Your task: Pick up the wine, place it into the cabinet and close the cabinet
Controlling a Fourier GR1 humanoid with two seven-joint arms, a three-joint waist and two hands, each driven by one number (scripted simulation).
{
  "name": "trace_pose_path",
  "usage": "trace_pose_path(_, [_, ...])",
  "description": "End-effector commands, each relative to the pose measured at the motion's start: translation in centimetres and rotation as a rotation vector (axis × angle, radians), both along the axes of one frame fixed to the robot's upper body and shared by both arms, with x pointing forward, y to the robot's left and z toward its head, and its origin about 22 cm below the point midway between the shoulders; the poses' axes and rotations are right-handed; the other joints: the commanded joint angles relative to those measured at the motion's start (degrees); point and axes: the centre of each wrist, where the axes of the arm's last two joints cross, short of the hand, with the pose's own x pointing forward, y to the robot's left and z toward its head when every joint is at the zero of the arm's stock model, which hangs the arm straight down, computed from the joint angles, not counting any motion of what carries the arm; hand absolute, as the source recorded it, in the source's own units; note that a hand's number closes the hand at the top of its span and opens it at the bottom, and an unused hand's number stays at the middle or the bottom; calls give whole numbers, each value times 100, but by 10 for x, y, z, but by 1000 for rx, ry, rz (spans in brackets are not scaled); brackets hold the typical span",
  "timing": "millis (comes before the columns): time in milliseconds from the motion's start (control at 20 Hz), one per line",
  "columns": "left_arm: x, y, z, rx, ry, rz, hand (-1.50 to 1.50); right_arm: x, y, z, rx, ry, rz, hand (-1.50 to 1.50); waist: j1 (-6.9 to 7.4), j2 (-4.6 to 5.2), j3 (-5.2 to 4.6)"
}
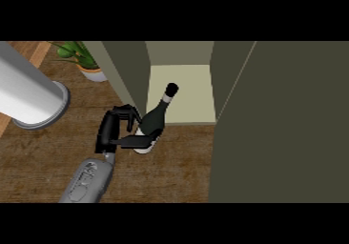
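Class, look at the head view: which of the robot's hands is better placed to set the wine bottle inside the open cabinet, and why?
Probably the left hand: it is curled round the wine bottle, whose neck already tilts toward the open cabinet. The right hand is not in view.

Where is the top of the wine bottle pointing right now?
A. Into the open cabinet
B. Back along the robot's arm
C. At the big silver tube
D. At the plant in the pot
A: the wine bottle, held in the hand, leans with its dark cap over the pale cabinet shelf, between the cabinet walls.
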Motion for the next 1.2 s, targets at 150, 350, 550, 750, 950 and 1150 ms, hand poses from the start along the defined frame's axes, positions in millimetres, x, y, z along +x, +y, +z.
trace_pose_path(150, [26,-58,36,2,-8,-68,150,-11,-2,17,57,-38,34,-150,-103,40,-20])
trace_pose_path(350, [18,-65,27,-33,29,-59,150,-19,-2,14,84,-40,20,-150,-196,37,-21])
trace_pose_path(550, [35,-80,39,17,37,-24,150,-10,7,14,71,-72,73,-150,-298,85,-29])
trace_pose_path(750, [34,-83,33,87,45,29,150,-9,0,10,77,-52,48,-150,-267,84,-23])
trace_pose_path(950, [35,-87,31,143,73,41,150,-8,1,7,64,-58,102,-150,-421,95,-18])
trace_pose_path(1150, [33,-85,22,186,86,81,150,-9,1,11,66,-64,100,-150,-471,115,-23])
